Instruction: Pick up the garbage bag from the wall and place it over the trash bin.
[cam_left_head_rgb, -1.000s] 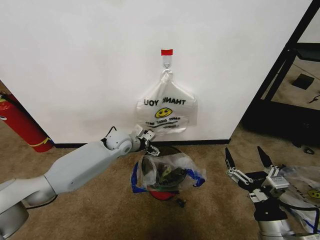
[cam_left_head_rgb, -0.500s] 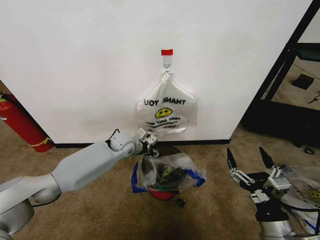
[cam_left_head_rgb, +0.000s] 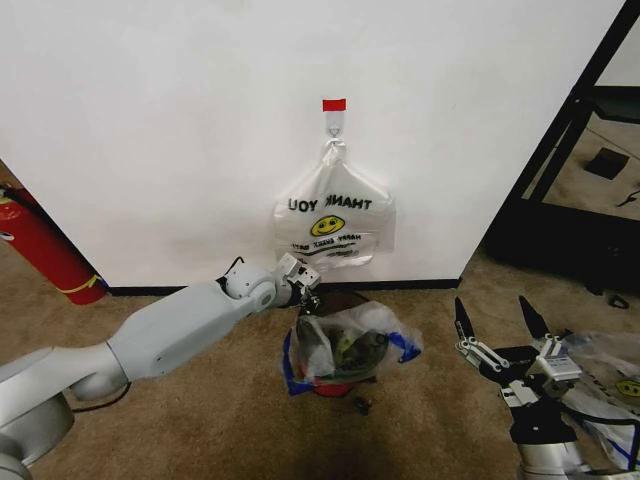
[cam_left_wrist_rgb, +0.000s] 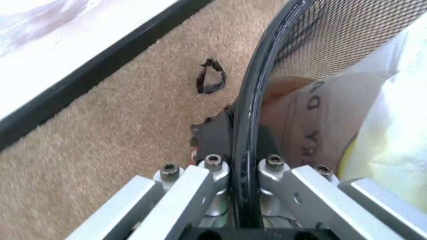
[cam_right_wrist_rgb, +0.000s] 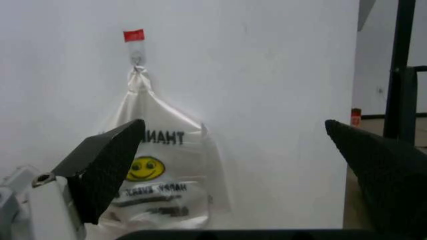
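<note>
Since a moment ago our left gripper (cam_left_head_rgb: 306, 290) has clamped on the trash bin (cam_left_head_rgb: 335, 352) rim; the garbage bag (cam_left_head_rgb: 345, 340) drapes it, still bunched. Right gripper (cam_left_head_rgb: 505, 325) waits open.

Head view: high, angled down at wall (cam_left_head_rgb: 150, 120) and carpet (cam_left_head_rgb: 200, 420). Left wrist view: tight against the trash bin (cam_left_wrist_rgb: 243, 145) rim, facing the floor. Right wrist view: low, level, facing the wall; shares the hanging bag (cam_right_wrist_rgb: 157, 165) with head view.
</note>
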